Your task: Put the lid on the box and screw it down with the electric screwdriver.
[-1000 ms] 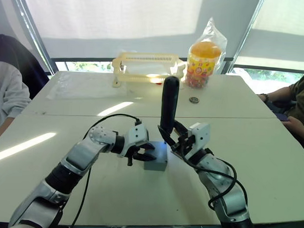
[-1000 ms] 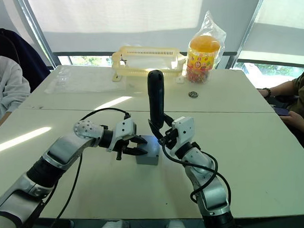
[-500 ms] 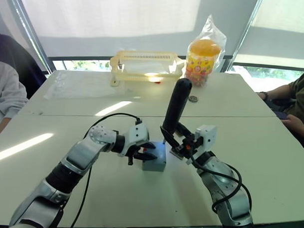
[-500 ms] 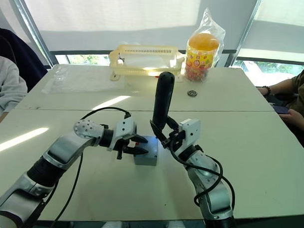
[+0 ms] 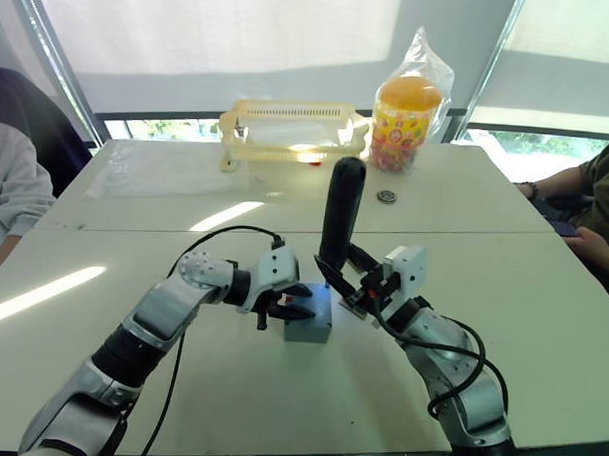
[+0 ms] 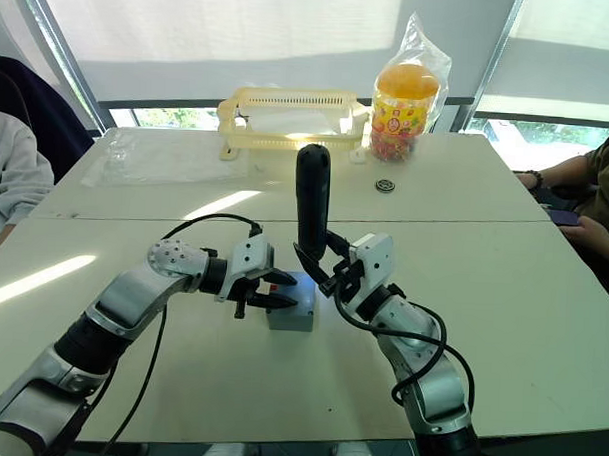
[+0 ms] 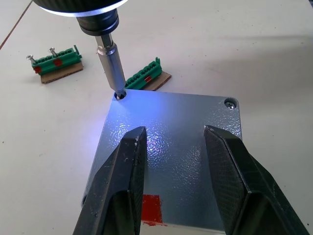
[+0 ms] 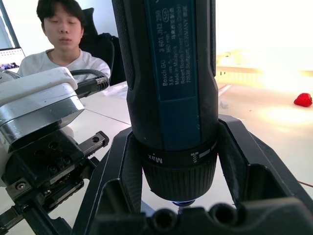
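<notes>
The lid (image 7: pixel 168 147) already sits flush on the box (image 5: pixel 308 326), which rests on the counter (image 5: pixel 542 296) between the two arms, near its front edge. The right end effector (image 5: pixel 350 283) is closed around the lower barrel of the screwdriver (image 5: pixel 339 214), holding it nearly upright with the top leaning slightly away from the robot; its bit (image 7: pixel 109 66) is seated in the screw (image 7: pixel 120 95) at one far corner of the lid, with the tip light glowing across the grey surface. The left end effector (image 7: pixel 171 147) has its fingers (image 7: pixel 122 181) parted to a moderate gap and poised over the lid's near half, just above the red mark (image 7: pixel 152 209); whether they press on it or only hover is hard to judge from here. The step in hand looks to be driving this corner screw. To do it well, the bit should stay square to the lid and centred in the screw head, with steady downward pressure so it does not cam out, while the left arm braces the box against twisting. Another screw (image 7: pixel 230 103) shows at the neighbouring far corner. Two green terminal strips (image 7: pixel 55 61) lie on the counter just beyond the box.
</notes>
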You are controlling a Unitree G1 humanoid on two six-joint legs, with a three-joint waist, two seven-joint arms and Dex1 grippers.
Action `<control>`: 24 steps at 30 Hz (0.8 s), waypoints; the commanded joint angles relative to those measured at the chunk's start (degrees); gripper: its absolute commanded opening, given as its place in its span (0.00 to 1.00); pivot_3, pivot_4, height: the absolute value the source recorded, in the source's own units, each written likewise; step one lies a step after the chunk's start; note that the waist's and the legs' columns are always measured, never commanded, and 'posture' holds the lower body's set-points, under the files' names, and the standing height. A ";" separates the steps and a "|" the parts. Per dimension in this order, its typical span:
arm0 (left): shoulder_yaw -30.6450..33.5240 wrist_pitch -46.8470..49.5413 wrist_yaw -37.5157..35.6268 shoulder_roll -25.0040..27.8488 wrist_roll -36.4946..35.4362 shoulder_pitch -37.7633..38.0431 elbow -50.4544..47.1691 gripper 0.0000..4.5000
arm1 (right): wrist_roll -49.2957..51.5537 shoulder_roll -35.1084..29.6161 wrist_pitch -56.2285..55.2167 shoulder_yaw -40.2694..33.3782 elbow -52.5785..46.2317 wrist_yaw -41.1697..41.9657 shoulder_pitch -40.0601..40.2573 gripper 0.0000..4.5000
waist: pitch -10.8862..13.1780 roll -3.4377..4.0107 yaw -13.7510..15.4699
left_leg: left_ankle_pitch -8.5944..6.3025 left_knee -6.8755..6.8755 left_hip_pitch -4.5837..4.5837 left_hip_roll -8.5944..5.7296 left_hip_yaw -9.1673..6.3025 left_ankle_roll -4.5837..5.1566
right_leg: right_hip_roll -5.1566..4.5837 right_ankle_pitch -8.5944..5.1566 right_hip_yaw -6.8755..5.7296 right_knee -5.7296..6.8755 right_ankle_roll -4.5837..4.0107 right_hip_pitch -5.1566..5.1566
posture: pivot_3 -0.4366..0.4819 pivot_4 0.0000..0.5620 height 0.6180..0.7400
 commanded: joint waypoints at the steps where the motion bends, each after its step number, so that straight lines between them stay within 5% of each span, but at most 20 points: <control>1: -3.17 1.45 0.34 0.47 3.55 1.97 3.26 0.42 | 2.04 0.61 2.52 3.77 -2.33 1.64 1.01 0.40 | 0.00 0.00 -0.02 | 0.00 -0.01 0.00 0.00 0.00 0.00 | 0.01 0.00 0.00 0.00 0.00 0.00 | 0.48 0.27 1.00; 8: -3.52 1.67 0.52 0.13 3.61 2.08 3.04 0.42 | -2.70 1.79 2.61 4.26 8.22 -0.68 2.18 0.40 | -0.03 -0.01 0.00 | 0.00 -0.02 0.06 0.05 -0.01 0.01 | 0.22 0.01 0.01 0.00 -0.07 0.03 | 0.48 0.27 1.00; 24: -3.17 2.38 0.79 0.66 3.42 3.04 2.24 0.42 | -5.62 2.02 3.08 4.65 8.35 -2.62 3.35 0.40 | -0.41 -0.06 0.02 | -0.02 -0.06 0.30 0.27 -0.06 -0.01 | 0.20 -0.02 0.00 -0.03 -0.21 0.12 | 0.48 0.27 1.00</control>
